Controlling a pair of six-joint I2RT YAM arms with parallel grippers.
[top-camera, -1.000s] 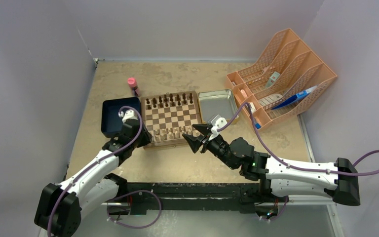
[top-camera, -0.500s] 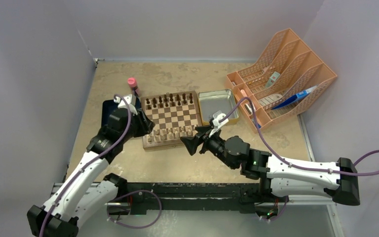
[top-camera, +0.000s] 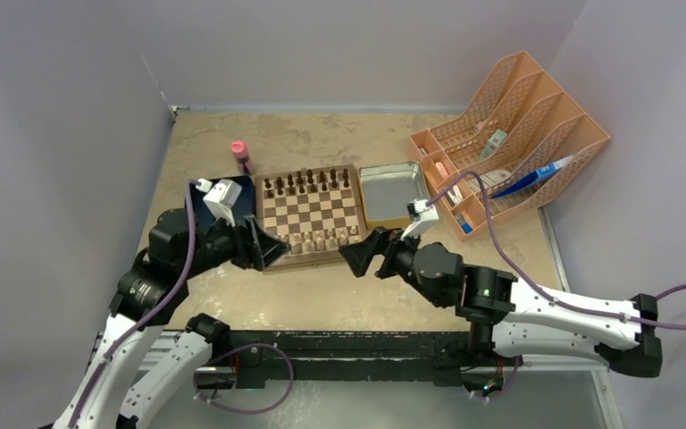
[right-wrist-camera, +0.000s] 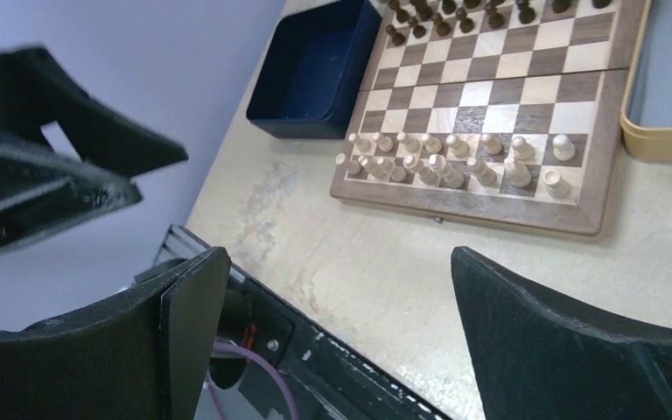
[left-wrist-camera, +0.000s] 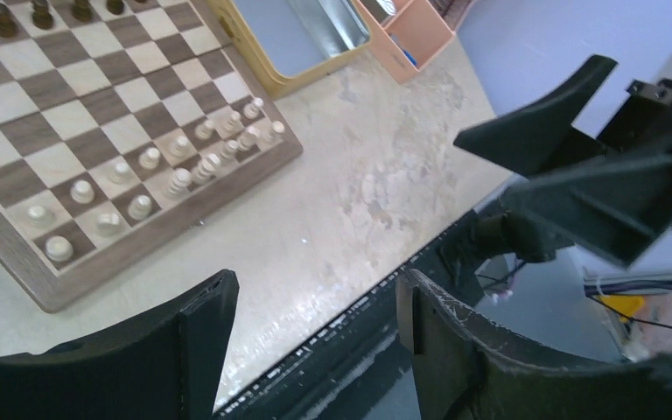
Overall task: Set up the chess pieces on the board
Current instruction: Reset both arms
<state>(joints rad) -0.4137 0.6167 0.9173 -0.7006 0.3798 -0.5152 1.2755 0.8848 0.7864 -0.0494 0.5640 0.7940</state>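
The board (top-camera: pixel 314 213) lies just ahead of both grippers, with pale chess pieces (top-camera: pixel 318 239) on its near rows and dark chess pieces (top-camera: pixel 308 183) on the far rows. The left gripper (left-wrist-camera: pixel 313 289) and right gripper (right-wrist-camera: pixel 339 262) hover off its near corners, jaws spread wide and empty. A blue tray (right-wrist-camera: pixel 315 70) lies beyond the left gripper, a tin (top-camera: pixel 393 192) beyond the right.

We hold our left gripper (top-camera: pixel 266 247) and our right gripper (top-camera: pixel 363 254) high and turned inward, so that they face each other with a gap between their tips. On both, the jaws are spread wide and grip nothing. Our left arm (top-camera: pixel 179 246) rises from its base, bends at the elbow and reaches to the right, while our right arm (top-camera: pixel 563 315) stretches long to the left.
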